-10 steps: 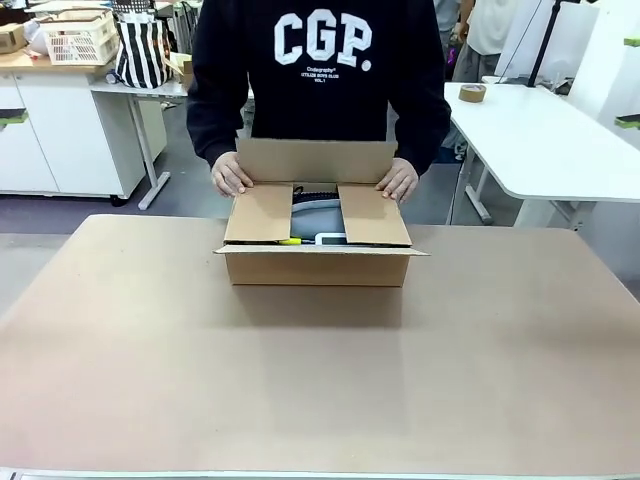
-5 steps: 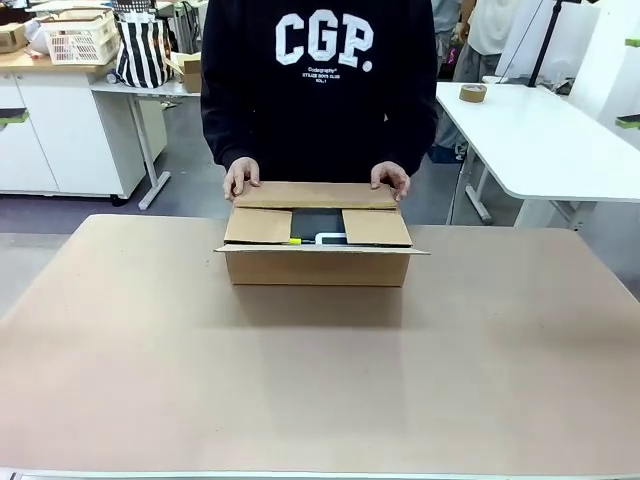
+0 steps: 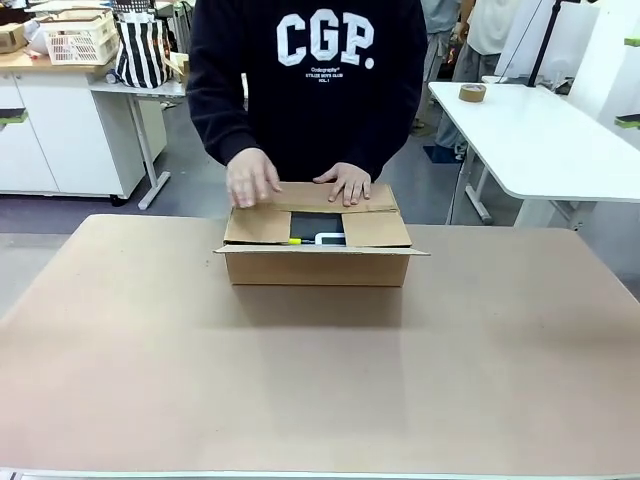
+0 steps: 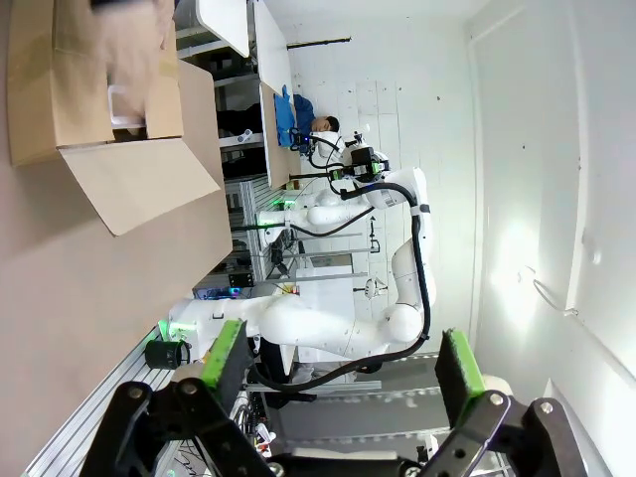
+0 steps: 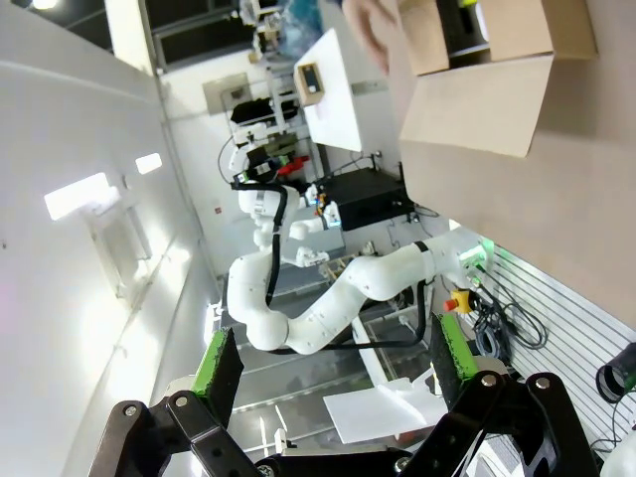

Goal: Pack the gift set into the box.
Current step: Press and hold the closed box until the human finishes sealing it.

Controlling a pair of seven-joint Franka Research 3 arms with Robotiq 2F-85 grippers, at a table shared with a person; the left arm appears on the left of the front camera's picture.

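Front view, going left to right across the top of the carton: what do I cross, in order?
left side flap → yellow stick → white gadget → right side flap. The person's hands overlap the flaps behind, so I leave them out.

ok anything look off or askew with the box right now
Nothing spilled or damaged. The carton sits square on the table; its near flap is not yet folded, and the yellow stick and white gadget show in the gap.
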